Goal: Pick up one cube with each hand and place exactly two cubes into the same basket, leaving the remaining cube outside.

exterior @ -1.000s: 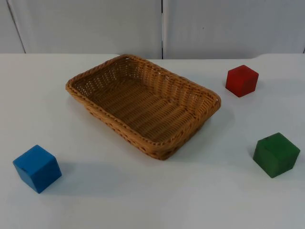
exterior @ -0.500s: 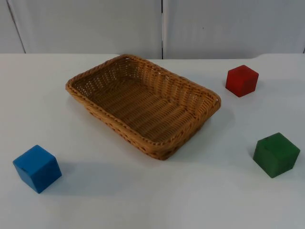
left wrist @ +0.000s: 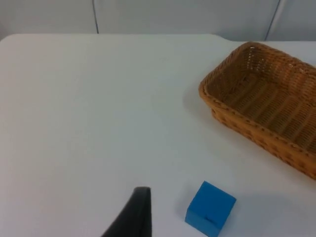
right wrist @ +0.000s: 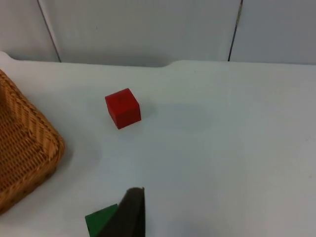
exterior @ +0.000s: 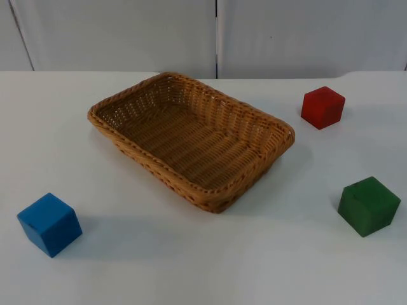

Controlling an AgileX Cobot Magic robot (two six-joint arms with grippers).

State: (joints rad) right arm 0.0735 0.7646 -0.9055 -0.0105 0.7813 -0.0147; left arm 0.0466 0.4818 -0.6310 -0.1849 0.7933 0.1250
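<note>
- Wicker basket (exterior: 191, 136) is sitting mid-worktop, set at an angle, nothing lying inside it; all three cubes are resting outside, on the white worktop (exterior: 210, 260).
- Blue cube (exterior: 49, 223) is lying near-left, well apart from the basket. Red cube (exterior: 322, 107) is lying far-right, near the basket's right corner. Green cube (exterior: 368, 205) is lying near-right.
- Left gripper (left wrist: 136, 212) is hovering high above the worktop, well short of the blue cube, one black fingertip showing close to it in the wrist view and not touching. It is holding nothing; how far apart its fingers are standing I cannot tell.
- Right gripper (right wrist: 129, 210) is hovering over the near-right area, its fingertip overlapping the green cube in the wrist view, the red cube farther off. It appears to be carrying nothing; its opening cannot be told either.
- Step in hand, as I am reading it: the very start, both arms waiting or lining up before the first pick, no cube lifted yet.
- Next move is calling for each gripper to be centring over its nearest cube (blue for left, probably green for right), squaring to the cube's faces, descending, then closing.
- Red cube is looking like the one to be left outside.
</note>
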